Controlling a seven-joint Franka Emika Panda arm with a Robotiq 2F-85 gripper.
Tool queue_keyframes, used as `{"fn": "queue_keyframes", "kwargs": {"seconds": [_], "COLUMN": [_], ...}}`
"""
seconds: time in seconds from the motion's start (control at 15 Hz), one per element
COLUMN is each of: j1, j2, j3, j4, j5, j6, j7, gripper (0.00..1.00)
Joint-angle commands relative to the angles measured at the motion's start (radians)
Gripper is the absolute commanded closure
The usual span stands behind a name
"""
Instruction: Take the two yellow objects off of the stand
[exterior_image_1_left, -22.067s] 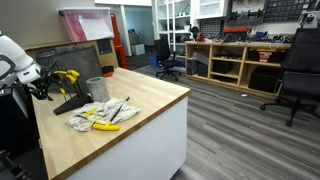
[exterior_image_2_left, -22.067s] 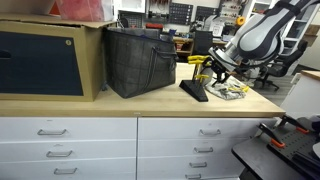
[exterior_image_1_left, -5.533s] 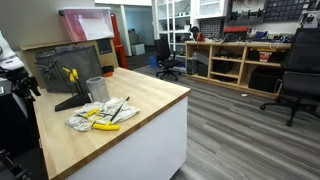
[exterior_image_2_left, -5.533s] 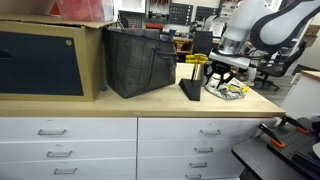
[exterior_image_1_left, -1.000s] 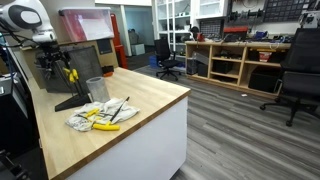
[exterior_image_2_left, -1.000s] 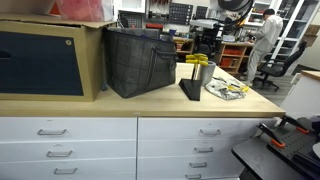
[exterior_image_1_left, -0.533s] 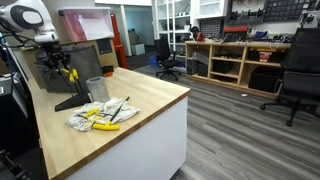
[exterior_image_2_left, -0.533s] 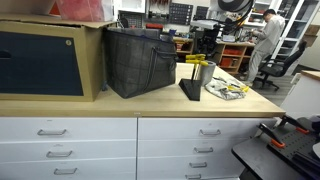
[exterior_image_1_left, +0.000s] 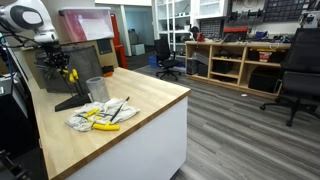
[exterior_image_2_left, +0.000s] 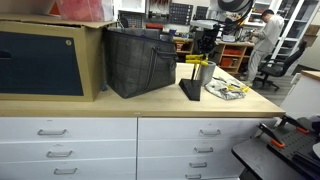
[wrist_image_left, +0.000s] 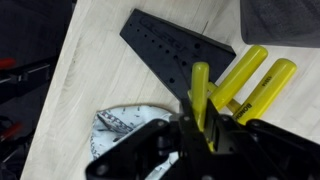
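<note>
In the wrist view my gripper (wrist_image_left: 198, 128) is shut on the handle of one yellow object (wrist_image_left: 200, 85). That handle sticks up from between the jaws, over the black perforated stand (wrist_image_left: 170, 50). Two more yellow handles (wrist_image_left: 246, 72) lie just right of it, close against the gripper body. In both exterior views the arm hangs over the stand (exterior_image_1_left: 66, 82) (exterior_image_2_left: 190, 90), with the gripper (exterior_image_1_left: 60, 62) (exterior_image_2_left: 206, 50) at the yellow objects (exterior_image_1_left: 71, 74) (exterior_image_2_left: 194, 60). The tools' dark tips are hidden.
A grey metal cup (exterior_image_1_left: 97, 88) (exterior_image_2_left: 207, 76) stands next to the stand. A crumpled white cloth (exterior_image_1_left: 98, 116) (wrist_image_left: 118, 128) carries longer yellow-handled tools (exterior_image_1_left: 104, 125). A black bag (exterior_image_2_left: 141, 60) and a large box (exterior_image_2_left: 45, 60) stand behind. The table edge (exterior_image_1_left: 150, 112) is near.
Several seconds ago the arm was lower, close by the stand; now it is above it. Over the last second the arm and the yellow objects have not visibly moved.
</note>
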Motion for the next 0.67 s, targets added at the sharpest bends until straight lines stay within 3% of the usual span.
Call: {"fn": "queue_keyframes", "kwargs": {"seconds": [0.0,0.6], "j1": [0.012,0.005], "j2": [-0.019,-0.107], "j3": [-0.011,0.004], "j4": [-0.003,-0.006], "j5": [-0.007,0.019], "j6": [0.014,-0.013], "j7": [0.028,-0.004], "gripper": [0.96,0.96]}}
